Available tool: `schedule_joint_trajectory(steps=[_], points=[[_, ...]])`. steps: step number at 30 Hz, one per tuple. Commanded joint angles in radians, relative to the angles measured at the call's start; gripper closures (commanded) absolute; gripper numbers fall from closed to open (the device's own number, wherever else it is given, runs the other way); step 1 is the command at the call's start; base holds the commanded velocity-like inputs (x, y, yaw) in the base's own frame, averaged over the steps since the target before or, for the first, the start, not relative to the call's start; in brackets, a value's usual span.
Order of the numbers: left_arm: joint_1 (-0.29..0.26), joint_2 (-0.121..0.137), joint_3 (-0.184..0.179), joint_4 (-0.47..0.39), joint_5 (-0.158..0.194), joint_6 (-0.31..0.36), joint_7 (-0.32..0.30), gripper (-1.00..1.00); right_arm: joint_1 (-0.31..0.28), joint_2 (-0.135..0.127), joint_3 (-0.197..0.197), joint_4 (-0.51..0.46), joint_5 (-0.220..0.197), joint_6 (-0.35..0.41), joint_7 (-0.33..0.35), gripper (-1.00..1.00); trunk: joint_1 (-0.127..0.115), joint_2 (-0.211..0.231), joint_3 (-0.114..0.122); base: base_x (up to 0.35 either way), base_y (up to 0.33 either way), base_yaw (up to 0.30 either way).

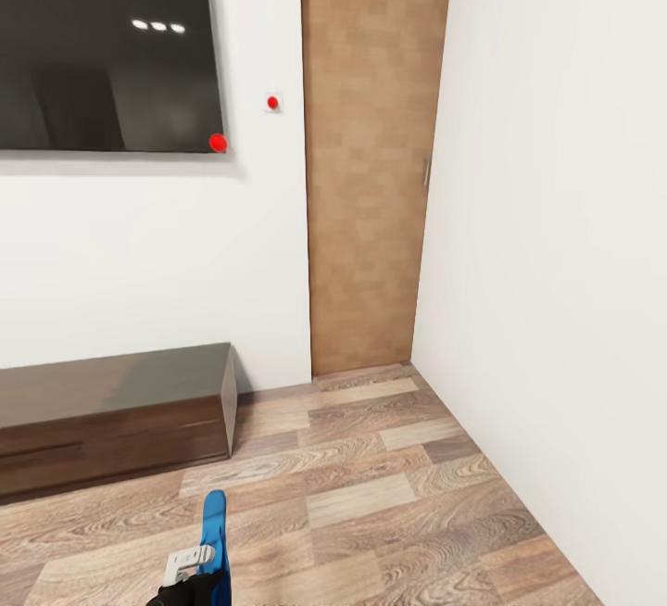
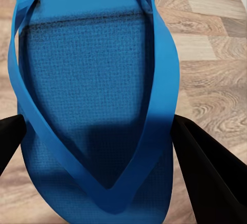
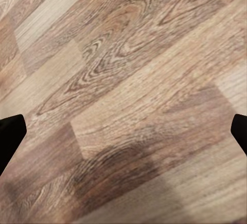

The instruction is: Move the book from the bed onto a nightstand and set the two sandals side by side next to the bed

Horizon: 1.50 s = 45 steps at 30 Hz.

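Left arm: low at the head view's bottom edge, left of centre, only its dark end and a pale wrist fitting in sight.
Left claw (image 1: 199,578): closed on a blue sandal (image 1: 215,541), held on edge and pointing up and away from the trunk.
Left fingers (image 2: 206,175): black, one either side of the sandal (image 2: 92,106) in the left wrist view, pressed to its edges near the strap's point.
Right claw (image 3: 123,131): spread wide, nothing between.
Right fingertips (image 3: 9,134): two dark tips at opposite edges of the right wrist view, aimed down at the floor.
Right arm pose: probably lowered, hard to judge from so little.
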Motion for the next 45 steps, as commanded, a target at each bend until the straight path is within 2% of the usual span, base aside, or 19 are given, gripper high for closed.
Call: schedule_joint_trajectory(steps=[1, 34, 45], points=[[-0.001, 0.0, 0.004, 0.001, 0.004, 0.0, -0.006, 1.0, -0.001, 0.0, -0.003, 0.0, -0.009, 0.006, 0.006, -1.0, 0.0, 0.0, -0.003, 0.0, 0.0, 0.0], [-0.001, 0.0, 0.004, 0.001, 0.003, 0.0, -0.006, 1.0, -0.001, 0.0, -0.003, 0.0, -0.009, 0.006, 0.007, -1.0, 0.0, 0.0, -0.055, 0.0, 0.0, -0.001], [-0.001, 0.0, 0.004, 0.001, 0.003, 0.0, -0.006, 1.0, -0.001, 0.0, -0.004, 0.0, -0.009, 0.006, 0.007, -1.0, 0.0, 0.0, -0.072, 0.0, 0.0, -0.088]])
